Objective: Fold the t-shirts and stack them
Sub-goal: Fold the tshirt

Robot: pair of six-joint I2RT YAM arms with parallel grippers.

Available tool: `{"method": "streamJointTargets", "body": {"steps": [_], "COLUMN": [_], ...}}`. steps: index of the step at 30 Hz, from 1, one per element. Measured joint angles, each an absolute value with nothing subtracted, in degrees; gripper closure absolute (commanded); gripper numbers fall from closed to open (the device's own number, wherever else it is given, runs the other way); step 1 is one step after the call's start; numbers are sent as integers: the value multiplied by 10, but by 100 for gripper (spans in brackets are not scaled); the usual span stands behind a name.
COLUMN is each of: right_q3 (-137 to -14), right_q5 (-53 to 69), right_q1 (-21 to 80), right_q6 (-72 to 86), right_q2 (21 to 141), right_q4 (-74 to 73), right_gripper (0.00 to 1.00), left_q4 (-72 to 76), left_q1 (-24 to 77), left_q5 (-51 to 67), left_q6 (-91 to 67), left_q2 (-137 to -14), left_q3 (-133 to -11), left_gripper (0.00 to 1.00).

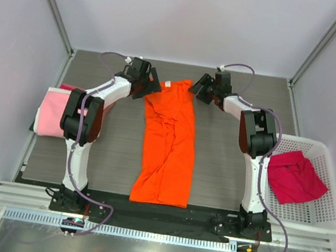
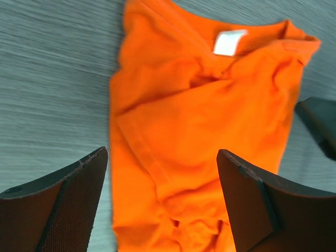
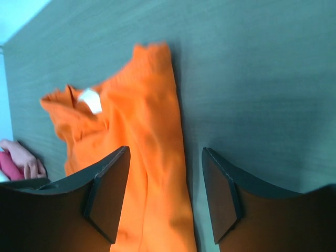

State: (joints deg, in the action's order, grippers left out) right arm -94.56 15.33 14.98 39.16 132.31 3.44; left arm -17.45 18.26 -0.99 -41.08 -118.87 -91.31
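A bright orange t-shirt [image 1: 166, 145] lies as a long narrow strip down the middle of the table, collar and white label [image 2: 229, 43] at the far end. My left gripper [image 1: 153, 89] hovers at the collar's left corner, open, with the orange cloth [image 2: 199, 115] below its wide-apart jaws and nothing held. At the collar's right corner my right gripper [image 1: 195, 90] is open too, over the shirt's right edge [image 3: 157, 157]. A light pink t-shirt [image 1: 51, 114] lies folded at the table's left edge with darker pink cloth [image 1: 66, 87] at its far side. A magenta t-shirt [image 1: 294, 177] lies crumpled in the basket.
The white plastic lattice basket [image 1: 316, 217] stands off the table's right side. Grey walls and metal posts close in the table on three sides. A dark finger of the right gripper [image 2: 320, 123] shows at the right edge of the left wrist view.
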Motion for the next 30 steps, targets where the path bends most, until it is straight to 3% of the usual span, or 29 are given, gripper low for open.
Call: {"method": "streamJointTargets", "body": {"steps": [3, 6, 8, 11, 12, 15, 20, 24, 27, 29, 30], "right_q3": [-1009, -1050, -1061, -1065, -1066, -1069, -1087, -1088, -1105, -1118, -1124], "right_q5": [166, 179, 187, 196, 198, 204, 234, 242, 249, 256, 258], "right_q1": [147, 145, 144, 142, 141, 138, 126, 113, 101, 90, 87], "right_q6": [391, 392, 397, 405, 407, 419, 455, 474, 484, 488, 490], "right_q2": [1367, 1398, 1409, 1416, 1419, 1429, 1455, 1463, 1477, 1487, 1491], "right_q4": [30, 30, 34, 37, 38, 41, 72, 90, 98, 103, 105], "right_gripper": [40, 52, 55, 68, 79, 94, 99, 99, 98, 88, 77], "left_q4": [-164, -149, -139, -128, -127, -116, -87, -46, -23, -4, 3], "left_q1": [166, 151, 145, 140, 140, 138, 130, 123, 119, 118, 118], "left_q5": [5, 23, 32, 41, 43, 51, 72, 85, 94, 102, 103], "left_q6": [-413, -420, -422, -428, -429, -436, -456, -479, -492, -503, -505], "left_q2": [-1202, -1214, -1223, -1245, -1254, -1284, -1333, -1359, -1389, -1403, -1406], "left_q3": [-909, -906, -906, -910, -916, -947, -999, -1014, -1051, -1067, -1072], "left_gripper": [20, 26, 34, 47, 50, 62, 78, 77, 64, 53, 47]}}
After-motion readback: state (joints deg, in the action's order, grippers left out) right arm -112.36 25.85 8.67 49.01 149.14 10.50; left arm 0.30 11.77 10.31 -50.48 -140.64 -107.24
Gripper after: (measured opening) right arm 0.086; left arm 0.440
